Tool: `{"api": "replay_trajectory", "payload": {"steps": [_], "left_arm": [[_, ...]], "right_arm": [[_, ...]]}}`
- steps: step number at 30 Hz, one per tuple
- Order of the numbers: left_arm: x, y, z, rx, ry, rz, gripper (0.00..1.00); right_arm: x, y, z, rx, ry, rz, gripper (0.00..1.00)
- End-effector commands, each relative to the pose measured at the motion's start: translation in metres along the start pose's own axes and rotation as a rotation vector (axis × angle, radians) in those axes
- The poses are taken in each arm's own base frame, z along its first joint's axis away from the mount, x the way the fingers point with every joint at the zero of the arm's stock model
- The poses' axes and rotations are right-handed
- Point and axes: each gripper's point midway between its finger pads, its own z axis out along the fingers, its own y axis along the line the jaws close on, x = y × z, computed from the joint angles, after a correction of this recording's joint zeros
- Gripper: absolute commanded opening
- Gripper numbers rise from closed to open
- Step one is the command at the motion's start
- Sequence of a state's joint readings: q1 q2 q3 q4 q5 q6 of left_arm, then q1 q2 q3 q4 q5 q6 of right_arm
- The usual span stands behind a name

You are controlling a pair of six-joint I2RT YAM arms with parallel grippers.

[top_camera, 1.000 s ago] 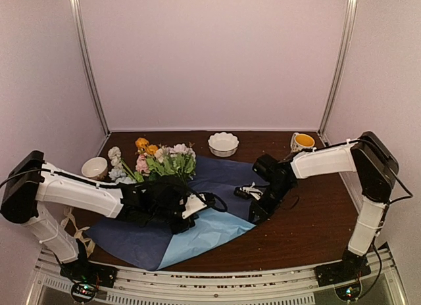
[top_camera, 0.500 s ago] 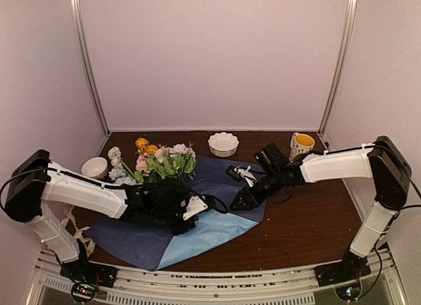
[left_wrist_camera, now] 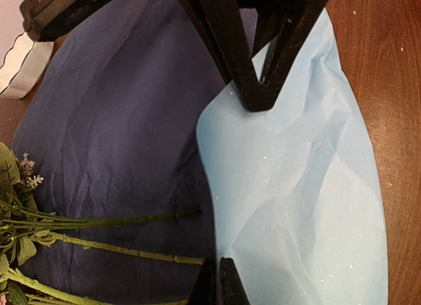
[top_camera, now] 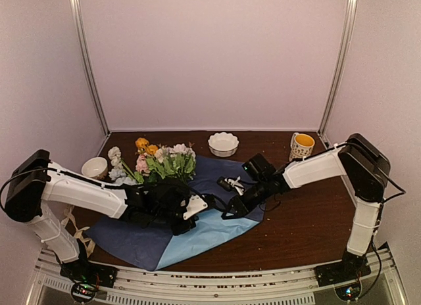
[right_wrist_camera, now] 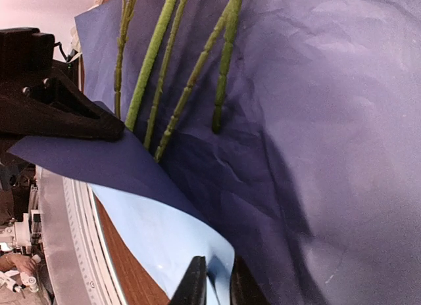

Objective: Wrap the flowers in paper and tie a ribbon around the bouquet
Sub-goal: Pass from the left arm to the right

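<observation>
Item 1, my left gripper (left_wrist_camera: pixel 218 279): closed tight, pinching the paper (top_camera: pixel 217 177) at the edge of the flap that is turned over to show its pale face.

Item 2, my right gripper (right_wrist_camera: pixel 219 279): jaws narrow, with the curled light-blue edge between the fingers (clamped or merely straddled, I cannot tell).

Item 3, paper: spread dark face up on the table (top_camera: pixel 309 213), with its near part folded over.

Item 4, flowers (top_camera: pixel 161 159): lying on the sheet, blooms past its far left edge, stems pointing toward both grippers.
</observation>
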State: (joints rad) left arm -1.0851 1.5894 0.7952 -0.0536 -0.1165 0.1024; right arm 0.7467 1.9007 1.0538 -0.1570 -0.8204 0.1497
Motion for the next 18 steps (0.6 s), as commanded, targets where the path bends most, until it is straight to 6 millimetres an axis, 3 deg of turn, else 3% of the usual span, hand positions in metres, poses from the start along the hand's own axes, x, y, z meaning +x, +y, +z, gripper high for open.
{"api": "replay_trajectory", "payload": {"steps": [1, 6, 7, 9, 11, 12, 15, 16, 18], "left_arm": [[-0.010, 0.007, -0.005, -0.018, -0.038, -0.035, 0.00], [-0.010, 0.010, -0.007, -0.026, -0.027, -0.053, 0.00], [-0.011, 0.012, -0.008, -0.031, -0.020, -0.061, 0.08], [-0.017, 0.018, -0.014, -0.052, -0.008, -0.090, 0.33], [-0.031, 0.030, -0.028, -0.086, -0.007, -0.135, 0.62], [-0.041, 0.036, -0.036, -0.103, -0.008, -0.148, 0.71], [-0.055, 0.056, -0.060, -0.161, -0.003, -0.219, 0.85], [-0.050, 0.064, -0.064, -0.171, 0.015, -0.270, 0.86], [-0.017, 0.088, -0.066, -0.201, 0.101, -0.456, 0.87]], "right_arm": [[-0.003, 0.014, -0.001, -0.058, -0.013, -0.014, 0.09], [0.003, 0.013, -0.004, -0.045, -0.013, -0.014, 0.00], [0.003, 0.012, -0.004, -0.038, -0.015, -0.014, 0.00], [0.005, 0.011, -0.004, -0.032, -0.013, -0.012, 0.00], [0.006, 0.009, -0.003, -0.026, -0.011, -0.009, 0.00], [0.006, 0.008, -0.003, -0.024, -0.012, -0.009, 0.00], [0.005, 0.007, -0.001, -0.023, -0.012, -0.007, 0.00], [0.005, 0.007, -0.001, -0.024, -0.010, -0.005, 0.00], [0.004, 0.007, 0.000, -0.027, -0.007, -0.001, 0.00]]}}
